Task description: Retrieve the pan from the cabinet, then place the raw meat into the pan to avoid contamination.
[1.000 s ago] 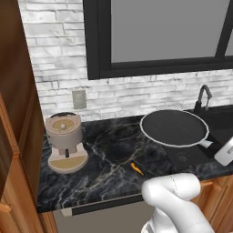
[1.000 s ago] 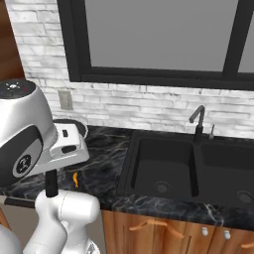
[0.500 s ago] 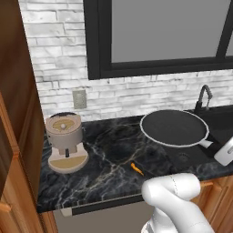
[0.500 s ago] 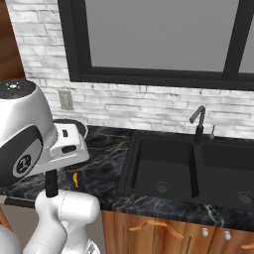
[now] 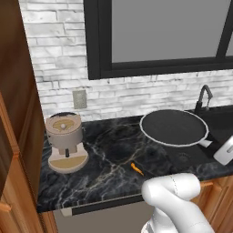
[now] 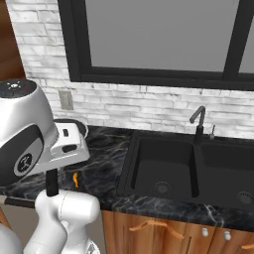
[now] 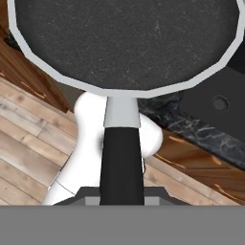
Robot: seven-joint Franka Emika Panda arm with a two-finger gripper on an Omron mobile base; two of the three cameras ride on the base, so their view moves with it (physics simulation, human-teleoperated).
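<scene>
Hand view on a pan gripped by the handle, meat lying on the table

Shows, nearest the camera, the gripper (image 5: pixel 222 149) clamped on the dark handle of the pan (image 7: pixel 123 43), jaws drawn in tight against it. Follows that handle up through a short grey-white neck into the round black inside with its thin light rim. Takes in wooden floor and a strip of table edge underneath the pan.

From the left base view, finds the pan (image 5: pixel 173 127) at the right end of the dark marble table (image 5: pixel 104 177), beside the sink, handle pointing right into the gripper. Cannot tell whether it touches the table or hangs just over it.

Places the raw meat (image 5: pixel 137 168), a small orange sliver, on the table near the front edge, left of the pan and apart from it. Picks it out again from the right base view (image 6: pixel 75 179).

Further back and left, puts a beige coffee machine (image 5: pixel 66 142) upright on the table. Sets the black sink (image 6: pixel 163 168) to the right, faucet (image 6: pixel 199 121) behind it. Ends at the white brick wall (image 5: pixel 54 68) with the reddish-brown cabinet (image 5: pixel 13 100) on the far left.
</scene>
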